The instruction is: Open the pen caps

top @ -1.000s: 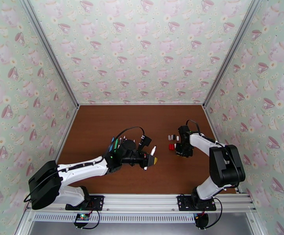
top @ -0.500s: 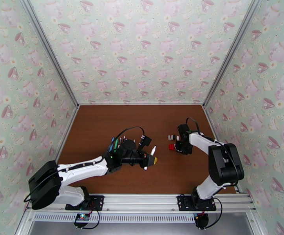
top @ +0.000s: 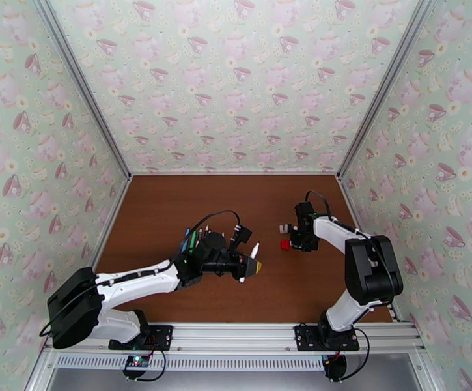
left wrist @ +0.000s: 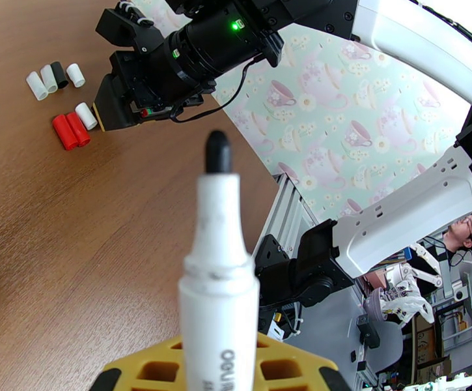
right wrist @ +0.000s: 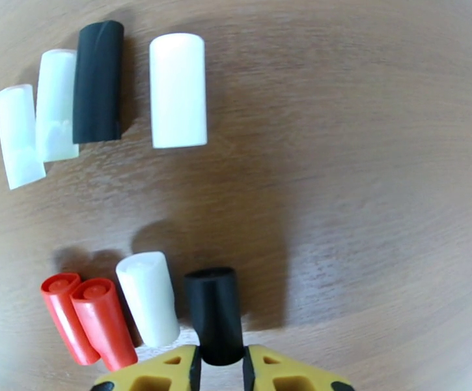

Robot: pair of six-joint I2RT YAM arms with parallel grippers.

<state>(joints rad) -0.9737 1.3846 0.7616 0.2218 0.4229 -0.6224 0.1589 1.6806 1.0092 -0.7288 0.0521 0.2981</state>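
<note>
My left gripper (top: 251, 264) is shut on a white pen (left wrist: 219, 255), which stands upright with its black tip bare (left wrist: 217, 151). Between the yellow fingertips (right wrist: 281, 376) of my right gripper (right wrist: 221, 367) sits a black pen cap (right wrist: 213, 314), low over the table. It is right beside a loose white cap (right wrist: 148, 298) and two red caps (right wrist: 83, 317). Farther off lie two white caps (right wrist: 37, 122), a black cap (right wrist: 97, 81) and another white cap (right wrist: 178, 89). From above, the cap cluster (top: 287, 228) and red caps (top: 285, 244) lie just left of the right gripper (top: 297, 241).
A bundle of several pens (top: 190, 239) in blue, green and other colours lies behind my left wrist. The brown table (top: 170, 203) is walled in by patterned panels, and a metal rail (top: 236, 333) runs along the near edge.
My right gripper has moved a little away from the near edge, toward the row of caps, keeping the black cap. The left arm and its pen have stayed still.
</note>
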